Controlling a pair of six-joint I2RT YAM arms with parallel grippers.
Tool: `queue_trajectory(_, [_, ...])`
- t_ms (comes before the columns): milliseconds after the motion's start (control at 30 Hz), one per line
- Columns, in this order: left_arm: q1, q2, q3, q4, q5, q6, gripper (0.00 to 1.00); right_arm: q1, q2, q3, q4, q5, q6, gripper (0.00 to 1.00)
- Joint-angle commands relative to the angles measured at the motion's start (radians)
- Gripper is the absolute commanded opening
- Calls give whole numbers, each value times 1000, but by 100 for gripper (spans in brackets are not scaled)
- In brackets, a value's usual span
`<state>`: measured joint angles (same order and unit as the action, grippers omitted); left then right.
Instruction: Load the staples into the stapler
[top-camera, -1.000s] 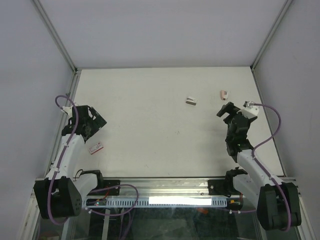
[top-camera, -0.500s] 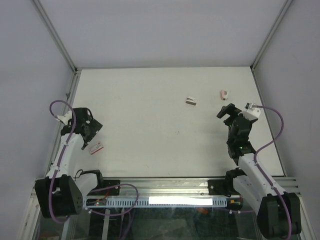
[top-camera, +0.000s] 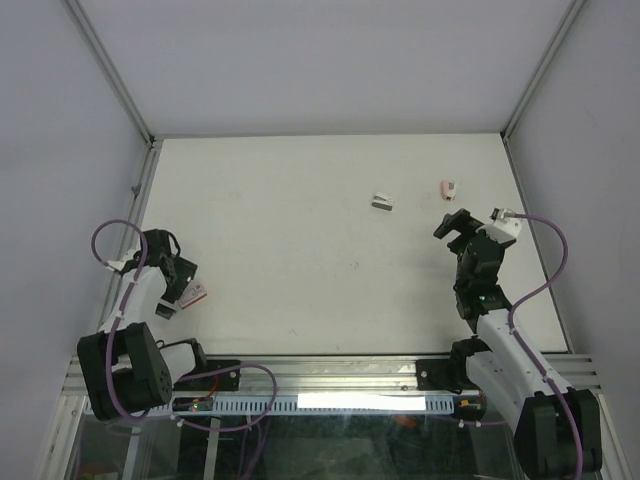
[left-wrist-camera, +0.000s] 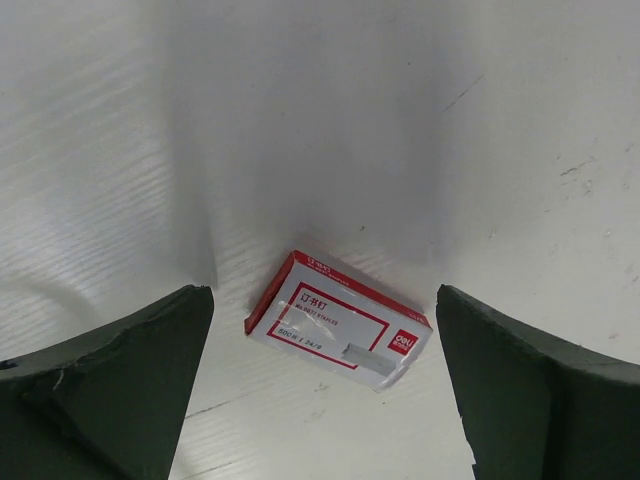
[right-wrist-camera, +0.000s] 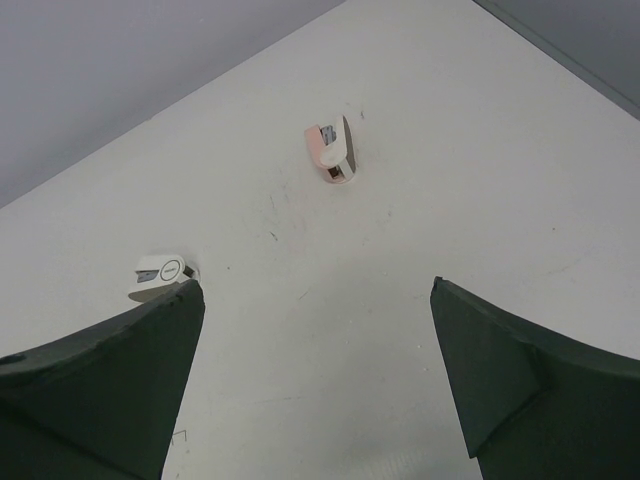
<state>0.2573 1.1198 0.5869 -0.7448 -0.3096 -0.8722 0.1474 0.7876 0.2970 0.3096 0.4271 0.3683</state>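
Note:
A small red-and-white staple box (left-wrist-camera: 338, 331) lies flat on the white table, with a grey staple strip pictured on its label. It also shows in the top view (top-camera: 195, 294). My left gripper (left-wrist-camera: 322, 300) hangs open just above it, one finger on each side, touching nothing; it sits at the table's near left (top-camera: 172, 280). No loose silvery-grey staples show in any view. A white stapler (top-camera: 382, 202) and a pink stapler (top-camera: 448, 187) lie at the far right. My right gripper (top-camera: 458, 222) is open and empty, short of both the pink stapler (right-wrist-camera: 331, 152) and the white stapler (right-wrist-camera: 160, 272).
Grey walls with aluminium posts close the table on the left, back and right. The left gripper works close to the left wall rail (top-camera: 140, 195). The metal rail with the arm bases (top-camera: 330, 375) runs along the near edge.
My left gripper has drawn back toward the near left and now hangs over the staple box. The right arm has barely moved.

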Motion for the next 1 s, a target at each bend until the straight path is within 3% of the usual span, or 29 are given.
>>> queue_trajectory(0, [3,56,-4,82,88,16,99,-2,-11,7,38,27,6,100])
queue_trajectory(200, [-98,124,1,118,149,58,98,-5,-2,7,39,37,6,100])
queue_trajectory(467, [-280,194,36,157,287,98,90,-6,-9,-4,43,49,4,100])
queue_trajectory(633, [-380,177,58,204,259,147,89,-9,-12,-7,45,46,3,100])
queue_trajectory(800, [-381,134,105,188,207,234,85,-11,-13,-9,46,31,1,99])
queue_trajectory(967, [-381,39,206,137,91,342,92,-11,-8,-9,51,21,-3,99])
